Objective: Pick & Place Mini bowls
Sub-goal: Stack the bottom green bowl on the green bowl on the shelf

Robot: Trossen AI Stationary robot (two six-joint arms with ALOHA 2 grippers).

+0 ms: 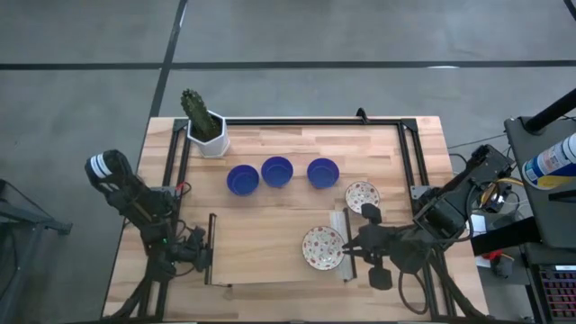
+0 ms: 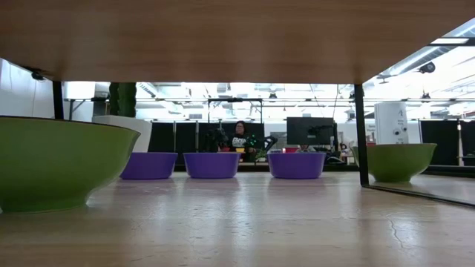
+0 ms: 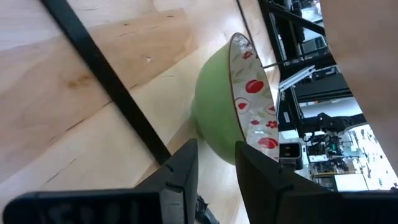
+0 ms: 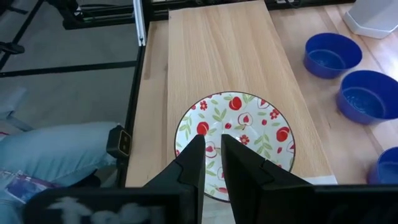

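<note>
Three blue mini bowls (image 1: 242, 179), (image 1: 276, 171), (image 1: 322, 172) stand in a row on their bases, mid-table. One floral mini bowl (image 1: 362, 195) sits to their right. The other floral bowl (image 1: 323, 247) (image 4: 235, 144), green outside, rests on the raised wooden shelf near the table's near edge. My right gripper (image 1: 347, 247) (image 4: 213, 155) is at this bowl's right rim, with its fingers side by side over the rim and only a narrow gap between them. My left gripper (image 1: 208, 252) (image 3: 216, 171) waits low at the table's left, slightly open and holding nothing. My right gripper comes slanting from the table's right, with its fingertips (image 4: 198, 149) over the right rim (image 4: 211, 190) of the near floral bowl. I cannot tell whether they touch it. The bowl lies flat on the shelf.
A white hexagonal cactus pot (image 1: 208, 135) stands at the far left corner. A black metal frame (image 1: 306, 121) runs around the table top. Bare wood (image 1: 261, 243) lies between the two grippers. A person sits far off in the room behind (image 2: 240, 133).
</note>
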